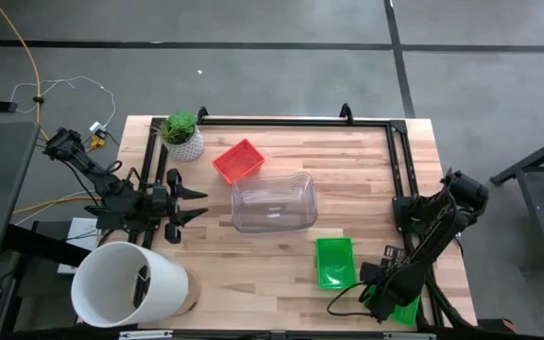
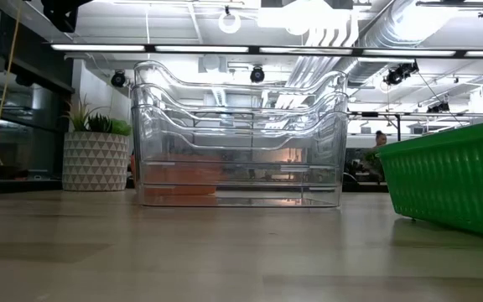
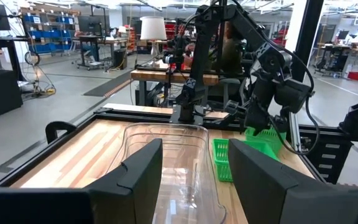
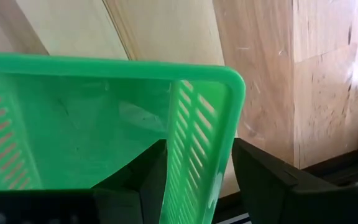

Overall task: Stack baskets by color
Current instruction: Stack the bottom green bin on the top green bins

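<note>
Two green baskets in play: one flat on the table (image 1: 281, 255) near the front right (image 1: 334, 262), the second (image 4: 104, 124) straddled by the right gripper (image 4: 194, 180) at the table's front right corner, one finger inside and one outside a mesh side wall. The jaws stand at a middling gap, closing on that thin wall. The left gripper (image 1: 196, 201) waits at the table's left edge, fingers part open, holding nothing, pointed toward the clear baskets (image 1: 273, 203).

Clear baskets sit mid-table, looking nested in the low view, where several rims show one above another. The red basket (image 1: 238, 160) lies just behind them, near the plant (image 1: 182, 135). A white bucket (image 1: 128, 285) stands at front left.

Risks, as I judge them:
- Grip will be on one wall only, so the basket, once lifted, may swing or tilt, then catch a rim on the other green one instead of nesting.
- Thin slotted plastic flexes; it could slip from the fingers.
- A skewed drop could shove the light table basket across the smooth wood.
- The second basket rests close to the table edge; a slip there could send it off.

Materials: green and red baskets are opaque, shallow, rectangular, with slotted sides and rounded rims. Clear ones are larger, glossy, with dipped handle cut-outs. Table is pale wood planks in a black frame.
</note>
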{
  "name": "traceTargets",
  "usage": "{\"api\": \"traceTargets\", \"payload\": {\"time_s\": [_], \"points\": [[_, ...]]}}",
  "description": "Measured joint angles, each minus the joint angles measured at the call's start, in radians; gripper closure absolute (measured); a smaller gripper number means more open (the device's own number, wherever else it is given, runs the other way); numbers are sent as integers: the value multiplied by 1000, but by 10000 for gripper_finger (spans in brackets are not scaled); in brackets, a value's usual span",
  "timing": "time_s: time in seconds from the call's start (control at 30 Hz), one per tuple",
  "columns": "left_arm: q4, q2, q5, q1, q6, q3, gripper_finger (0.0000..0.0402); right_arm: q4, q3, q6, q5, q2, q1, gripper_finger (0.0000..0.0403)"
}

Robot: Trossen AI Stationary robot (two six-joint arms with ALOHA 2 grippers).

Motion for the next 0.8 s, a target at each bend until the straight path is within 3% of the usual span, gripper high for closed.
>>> {"api": "traceTargets", "payload": {"time_s": [0.13, 0.3, 0.47, 0.6, 0.8], "points": [[0, 0, 0, 0, 0, 0, 230, -3, 0, -20, -1, 0, 0, 271], [1, 0, 0, 0, 0, 0, 230, -13, 2, -41, -7, -18, -3, 384], [1, 0, -1, 0, 0, 0, 230, 1, 15, -9, 10, -99, -12, 398], [1, 0, -1, 0, 0, 0, 230, 3, 68, 45, 111, -198, -15, 401], [3, 0, -1, 0, 0, 0, 230, 39, 159, 125, 413, -319, -16, 402]]}}
